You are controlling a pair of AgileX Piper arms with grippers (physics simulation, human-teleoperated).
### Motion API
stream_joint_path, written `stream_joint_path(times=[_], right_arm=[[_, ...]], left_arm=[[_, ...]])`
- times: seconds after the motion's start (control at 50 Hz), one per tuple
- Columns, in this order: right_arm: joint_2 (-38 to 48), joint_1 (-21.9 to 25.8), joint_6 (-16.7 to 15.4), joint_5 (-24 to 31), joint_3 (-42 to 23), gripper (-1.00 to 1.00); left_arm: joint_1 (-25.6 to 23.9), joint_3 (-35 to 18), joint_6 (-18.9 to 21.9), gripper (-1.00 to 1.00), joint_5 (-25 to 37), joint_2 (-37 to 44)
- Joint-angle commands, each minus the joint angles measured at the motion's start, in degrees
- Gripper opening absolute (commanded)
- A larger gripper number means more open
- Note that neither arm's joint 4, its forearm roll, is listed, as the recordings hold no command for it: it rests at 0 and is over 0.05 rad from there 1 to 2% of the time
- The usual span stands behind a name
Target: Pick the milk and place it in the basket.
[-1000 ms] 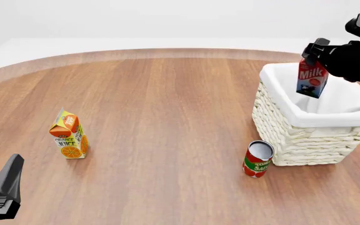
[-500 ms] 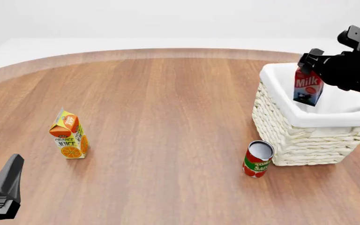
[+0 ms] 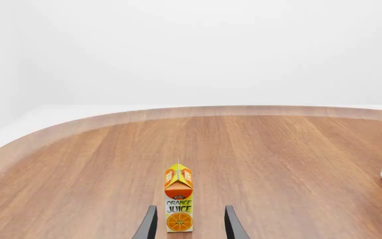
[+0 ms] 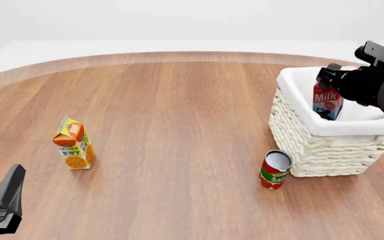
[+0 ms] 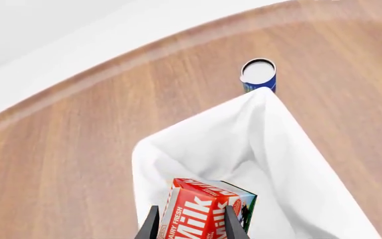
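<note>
The right claw [image 4: 330, 82] grips the small red gable-top milk carton [image 4: 327, 101] inside the large whitish wicker basket [image 4: 325, 145], release pending; the left claw [image 3: 188, 224] idles open.

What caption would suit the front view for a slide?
Right gripper lowers the milk into the basket; juice carton and can stand on the table.

An orange juice carton [image 4: 72, 144] stands upright on the wooden table [image 4: 178, 110], straight ahead of the left claw and far from the right claw, while a tomato sauce can [image 4: 275, 169] stands beside the basket.
</note>
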Motion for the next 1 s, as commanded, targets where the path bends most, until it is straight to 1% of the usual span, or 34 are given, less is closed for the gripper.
stream_joint_path(times=[0.02,0.32,0.52,0.54,1.0], right_arm=[[0.76,-0.47,1.19,-1.37,-0.43,-1.0],[1.99,-0.74,1.02,-1.67,-0.42,-1.0],[2.81,-2.17,0.79,-1.35,-1.23,-1.0],[2.82,-2.17,0.77,-1.31,-1.31,1.0],[-0.06,-2.24,0.96,-0.6,-0.19,1.0]], left_arm=[[0.0,0.0,0.0,1.0,0.0,0.0],[0.0,0.0,0.0,1.0,0.0,0.0],[0.0,0.0,0.0,1.0,0.0,0.0],[0.0,0.0,0.0,1.0,0.0,0.0],[0.0,0.0,0.0,1.0,0.0,0.0]])
